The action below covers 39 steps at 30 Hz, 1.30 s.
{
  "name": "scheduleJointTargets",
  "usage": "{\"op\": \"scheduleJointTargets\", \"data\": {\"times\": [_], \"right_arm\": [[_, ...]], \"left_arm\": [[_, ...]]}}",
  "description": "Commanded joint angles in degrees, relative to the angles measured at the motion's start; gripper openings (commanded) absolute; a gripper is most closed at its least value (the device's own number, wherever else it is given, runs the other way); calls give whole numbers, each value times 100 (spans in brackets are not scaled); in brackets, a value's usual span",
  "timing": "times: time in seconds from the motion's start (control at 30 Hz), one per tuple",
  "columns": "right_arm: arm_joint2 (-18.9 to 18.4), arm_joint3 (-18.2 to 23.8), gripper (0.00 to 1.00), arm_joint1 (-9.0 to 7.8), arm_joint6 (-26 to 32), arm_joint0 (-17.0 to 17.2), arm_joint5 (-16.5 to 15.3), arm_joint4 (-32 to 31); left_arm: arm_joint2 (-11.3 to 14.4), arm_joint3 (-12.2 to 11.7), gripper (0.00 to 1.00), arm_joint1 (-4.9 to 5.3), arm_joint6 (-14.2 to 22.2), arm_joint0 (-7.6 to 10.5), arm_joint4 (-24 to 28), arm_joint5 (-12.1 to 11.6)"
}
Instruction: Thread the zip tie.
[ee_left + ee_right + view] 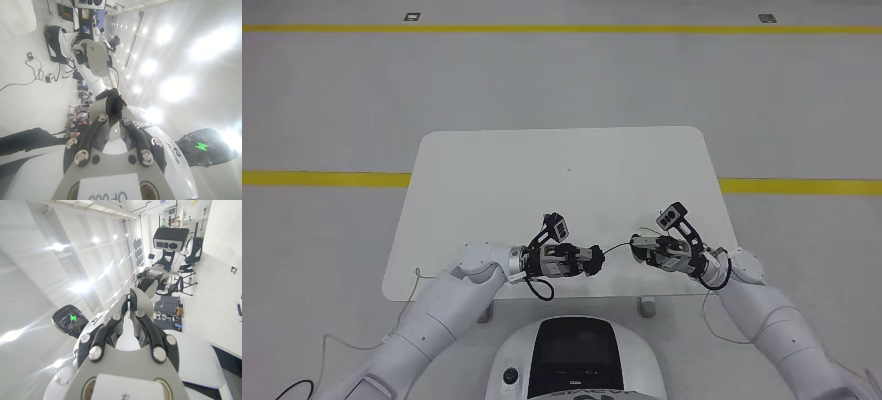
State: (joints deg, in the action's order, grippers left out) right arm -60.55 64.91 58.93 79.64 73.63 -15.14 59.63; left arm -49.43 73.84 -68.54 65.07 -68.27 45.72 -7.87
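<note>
Two arms meet above the near edge of the table (562, 170), about midway along it, with their grippers facing tip to tip and a short gap between them. The left gripper (596, 261) has its fingers closed on one end of the zip tie (617, 247). In its own wrist view a thin dark strap leaves the closed tips and curves off toward the other gripper. The right gripper (636, 248) is drawn in to a narrow slit on the tie's other end. In its wrist view the ribbed black pads (133, 303) stand face to face, almost touching. The tie spans the gap between the two as a fine, slightly bowed black line, just inside the near edge. It is too thin to tell whether its tail has entered its head. Farther out the white tabletop runs on to its rounded far corners. Past the far edge a yellow floor line (562, 28) crosses the grey floor.
</note>
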Motion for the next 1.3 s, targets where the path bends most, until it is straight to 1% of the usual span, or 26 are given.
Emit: {"op": "scheduleJointTargets", "data": {"times": [0.0,0.07,0.43,0.63,0.83,0.87,0.97,1.0,1.07,1.17,1.27], "right_arm": [[-1,-13,0,-5,0,-3,-15,-14],[-2,-21,0,-9,0,-8,-23,-25],[-32,-110,0,-17,0,-55,-65,2],[-37,-250,0,24,-3,-157,20,-24],[-37,-250,0,24,-3,-157,20,-24],[-37,-250,0,24,-3,-157,20,-24],[-79,-47,0,28,-131,-71,62,-5],[-133,14,0,23,-97,-18,59,48],[-182,86,0,22,0,55,155,201],[-205,157,0,12,0,134,255,273],[-142,171,0,16,0,161,335,251]], "left_arm": [[13,10,100,2,2,7,-6,18],[9,0,100,0,22,5,58,-7],[9,0,100,0,22,5,58,-7],[9,0,100,0,22,5,58,-7],[9,0,100,0,22,5,58,-7],[18,21,100,-3,-92,-14,67,31],[73,87,100,-4,-210,9,-62,126],[111,106,100,-11,-224,13,-67,153],[178,113,100,-30,-245,48,-61,182],[336,96,100,-85,-237,141,-12,213],[481,17,100,-155,-270,271,91,225]]}}
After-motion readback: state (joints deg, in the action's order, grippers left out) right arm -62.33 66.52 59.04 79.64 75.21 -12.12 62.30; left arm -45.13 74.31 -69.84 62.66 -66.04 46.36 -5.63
